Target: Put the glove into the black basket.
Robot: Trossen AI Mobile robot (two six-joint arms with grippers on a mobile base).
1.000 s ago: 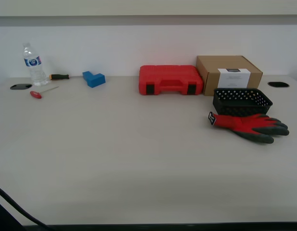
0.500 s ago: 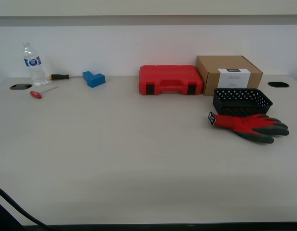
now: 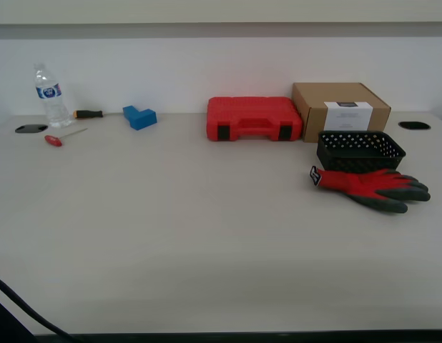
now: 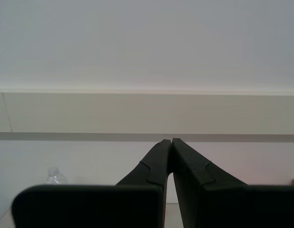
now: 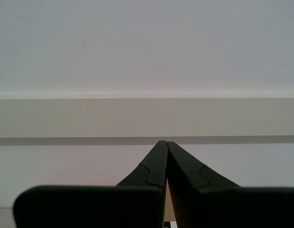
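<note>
The glove (image 3: pixel 370 186), red with dark grey fingers and a small black cuff tag, lies flat on the table at the exterior view's right, just in front of the black basket (image 3: pixel 360 151). The basket is a shallow perforated tray and looks empty. Neither arm shows in the exterior view. My first gripper (image 5: pixel 163 145) is shut and empty, pointing at the wall. My second gripper (image 4: pixel 171 142) is shut and empty, also facing the wall, with a bottle cap low in its view.
A red plastic tool case (image 3: pixel 253 118) and a brown cardboard box (image 3: pixel 339 108) stand behind the basket. At the far left are a water bottle (image 3: pixel 49 96), a screwdriver (image 3: pixel 88 113), a blue block (image 3: pixel 139 116) and a red-handled tool (image 3: pixel 58 138). A dark cable (image 3: pixel 21 307) crosses the near left corner.
</note>
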